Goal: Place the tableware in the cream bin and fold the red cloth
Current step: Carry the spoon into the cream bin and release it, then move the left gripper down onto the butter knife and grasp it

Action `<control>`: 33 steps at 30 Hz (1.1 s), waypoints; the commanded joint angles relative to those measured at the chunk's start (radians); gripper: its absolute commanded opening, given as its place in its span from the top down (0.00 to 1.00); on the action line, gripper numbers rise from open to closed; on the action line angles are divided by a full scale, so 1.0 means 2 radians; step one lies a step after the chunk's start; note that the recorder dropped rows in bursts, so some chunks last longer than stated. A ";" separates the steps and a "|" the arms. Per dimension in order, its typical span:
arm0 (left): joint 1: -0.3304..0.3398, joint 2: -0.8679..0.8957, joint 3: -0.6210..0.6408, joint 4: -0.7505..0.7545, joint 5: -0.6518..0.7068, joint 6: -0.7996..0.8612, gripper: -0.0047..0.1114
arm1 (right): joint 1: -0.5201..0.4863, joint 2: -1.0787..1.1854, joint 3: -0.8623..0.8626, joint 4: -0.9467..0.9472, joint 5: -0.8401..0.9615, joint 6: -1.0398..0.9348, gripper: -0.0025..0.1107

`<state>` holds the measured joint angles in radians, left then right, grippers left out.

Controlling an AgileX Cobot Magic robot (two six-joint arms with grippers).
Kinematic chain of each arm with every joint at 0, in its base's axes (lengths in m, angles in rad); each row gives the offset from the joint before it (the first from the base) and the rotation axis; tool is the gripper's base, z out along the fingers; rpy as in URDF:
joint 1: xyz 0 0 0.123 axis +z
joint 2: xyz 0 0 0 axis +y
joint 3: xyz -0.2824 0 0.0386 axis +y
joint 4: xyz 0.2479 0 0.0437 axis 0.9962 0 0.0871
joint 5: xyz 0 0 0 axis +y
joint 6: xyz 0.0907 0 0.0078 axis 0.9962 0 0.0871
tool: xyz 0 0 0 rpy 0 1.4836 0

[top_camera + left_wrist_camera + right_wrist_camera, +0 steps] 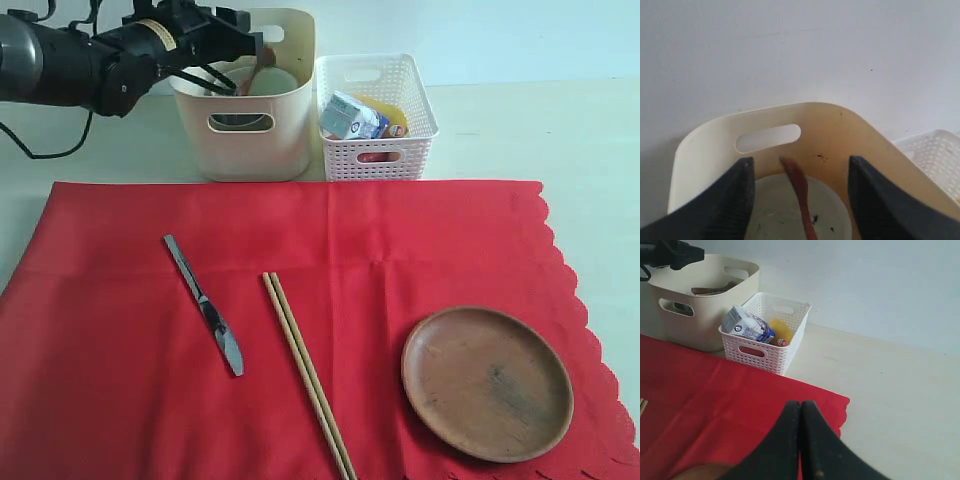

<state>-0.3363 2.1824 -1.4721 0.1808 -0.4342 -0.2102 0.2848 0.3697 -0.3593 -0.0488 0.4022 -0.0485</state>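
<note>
Left wrist view: left gripper (802, 170) is hanging open over the spoon (801, 192) in the cream bin (830, 130). It should be rising straight out, clearing the rim; right gripper (801, 410) is sitting closed.

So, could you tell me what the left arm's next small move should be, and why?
Probably lift the left gripper clear of the cream bin: its jaws stand open, the wooden spoon lies inside, and the knife waits on the red cloth.
</note>
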 commanded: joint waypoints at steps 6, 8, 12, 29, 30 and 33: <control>-0.001 -0.080 -0.003 -0.001 0.113 -0.002 0.49 | 0.000 -0.004 0.002 -0.001 -0.007 -0.001 0.98; -0.001 -0.106 -0.003 -0.001 0.175 0.004 0.49 | 0.000 -0.004 0.002 -0.001 -0.008 -0.001 0.98; -0.001 -0.145 -0.003 -0.001 0.294 0.015 0.49 | 0.000 -0.004 0.002 -0.001 -0.007 -0.001 0.98; -0.001 -0.217 0.021 -0.008 0.596 0.077 0.49 | 0.000 -0.004 0.002 -0.001 -0.008 0.000 0.98; -0.001 -0.219 0.027 -0.008 0.600 0.078 0.49 | 0.000 -0.004 0.002 -0.001 -0.008 0.000 0.98; -0.001 -0.230 0.043 -0.008 0.607 0.086 0.49 | 0.000 -0.004 0.002 -0.001 -0.008 0.000 0.98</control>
<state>-0.3363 1.7498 -1.4107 0.1769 0.7609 -0.0585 0.2848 0.3697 -0.3593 -0.0488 0.4004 -0.0485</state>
